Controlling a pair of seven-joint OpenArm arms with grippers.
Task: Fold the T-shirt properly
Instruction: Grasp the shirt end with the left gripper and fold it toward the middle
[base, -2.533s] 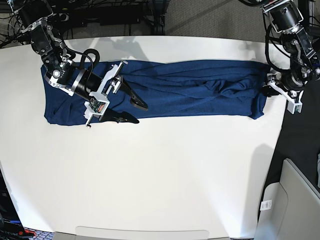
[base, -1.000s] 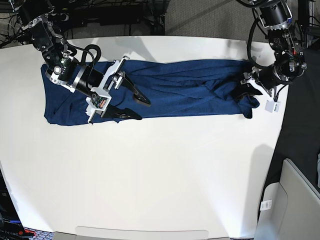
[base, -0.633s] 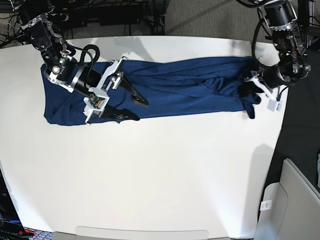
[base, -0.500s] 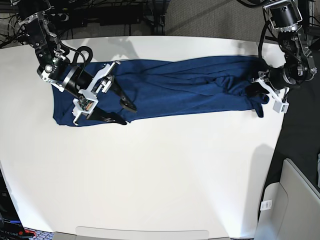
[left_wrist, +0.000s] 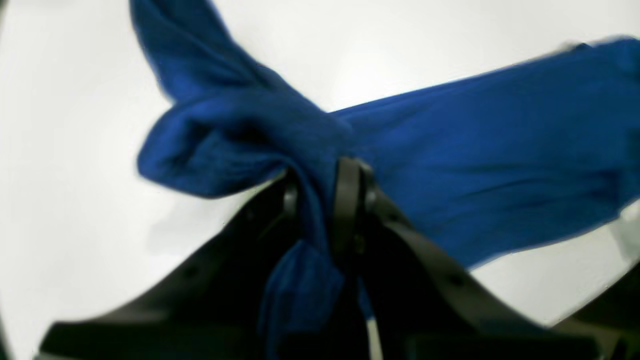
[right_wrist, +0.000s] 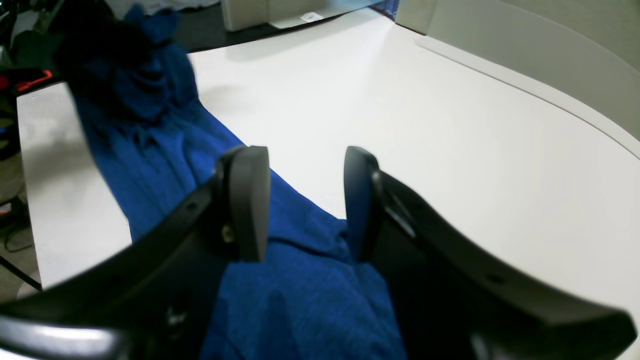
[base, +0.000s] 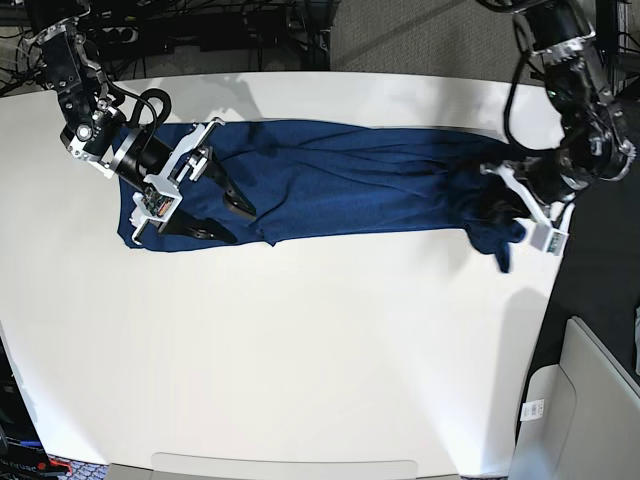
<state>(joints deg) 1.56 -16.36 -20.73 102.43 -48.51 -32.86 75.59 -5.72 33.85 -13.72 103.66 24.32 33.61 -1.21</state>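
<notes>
Your dark navy-blue long-sleeved knit T-shirt is lying as a long wrinkled band across the far half of the white worktop. Your left end effector is pinching a bunched fold at one end, the cloth puckering and hanging off it. Your right end effector is standing wide apart over the other end, gripping nothing.
</notes>
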